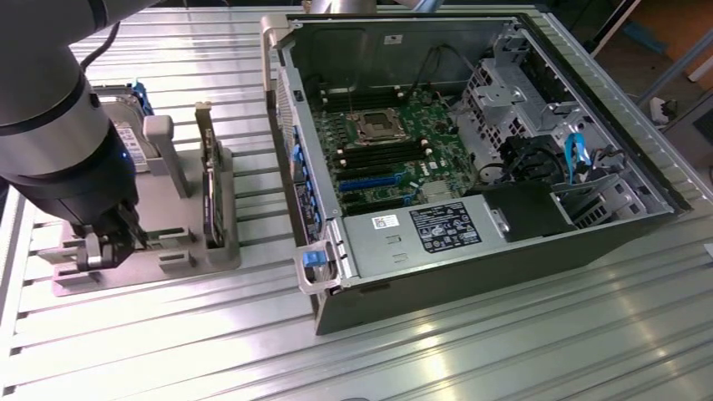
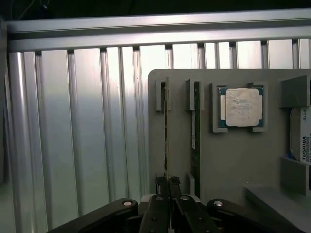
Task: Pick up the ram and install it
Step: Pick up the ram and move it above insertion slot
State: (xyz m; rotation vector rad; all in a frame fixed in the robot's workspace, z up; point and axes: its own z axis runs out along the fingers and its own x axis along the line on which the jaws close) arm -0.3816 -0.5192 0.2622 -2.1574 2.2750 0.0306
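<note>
Gripper (image 2: pixel 168 183) sat at one end of the grey fixture tray (image 2: pixel 228 165), jaws almost fully together, one finger on each flat face of the ram (image 2: pixel 166 131); nothing else was in its hold. The ram was held on its long edge above the slot nearest the tray's rim, seen edge-on from the wrist. It looked lifted rather than seated, though I could not be sure. A second green board (image 2: pixel 196 131) stood in the next slot just beside it. A processor (image 2: pixel 240 107) lay flat further across, with a hard drive (image 2: pixel 301 141) beyond. The open computer case (image 1: pixel 468 276) with its motherboard (image 1: pixel 390 150) lay well apart on the ribbed aluminium table (image 1: pixel 446 351), toward the exterior view's right. Handling, my judgement: the stick was light and thin, stiff along its length, but liable to flex or crack if levered sideways. Its chips and edge contacts were fragile. The smooth faces gave little purchase, so a pinch at one end might let it swing or slip. A hold across the flat faces, clear of the contact edge and pulled straight in line with the slot, seemed soundest.
</note>
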